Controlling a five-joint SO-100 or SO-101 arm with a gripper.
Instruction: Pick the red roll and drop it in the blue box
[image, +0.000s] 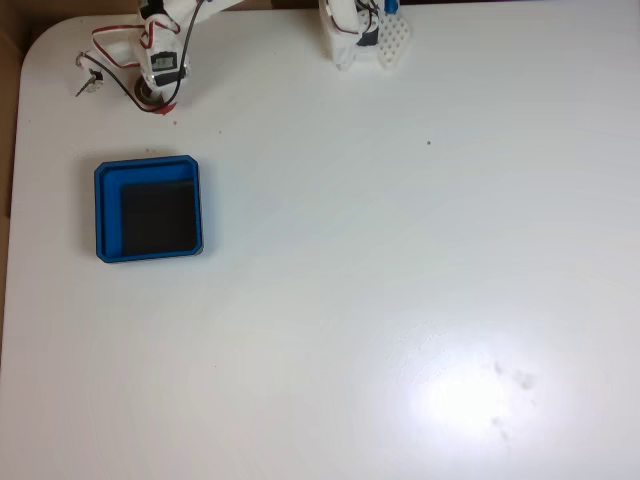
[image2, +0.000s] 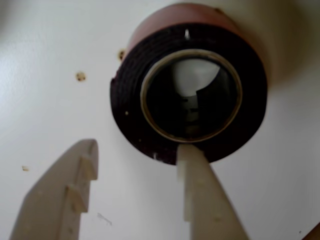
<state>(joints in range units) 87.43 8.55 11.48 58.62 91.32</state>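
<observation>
In the wrist view the red roll (image2: 190, 92) lies flat on the white table, its dark ring top and pale hollow core facing the camera. My gripper (image2: 140, 146) is open just in front of it. The right fingertip (image2: 192, 165) is at the roll's near rim and the left finger (image2: 80, 170) stands over bare table beside it; nothing is held. In the fixed view the arm hangs over the table's top left corner, where a sliver of the red roll (image: 147, 98) peeks out under the gripper (image: 156, 96). The blue box (image: 110, 212), with its black floor, sits a little below that.
The arm's white base (image: 360, 40) stands at the top edge of the white table (image: 400, 260). Red and black cables (image: 110, 55) loop beside the wrist. The table's rounded corner and left edge are close to the roll.
</observation>
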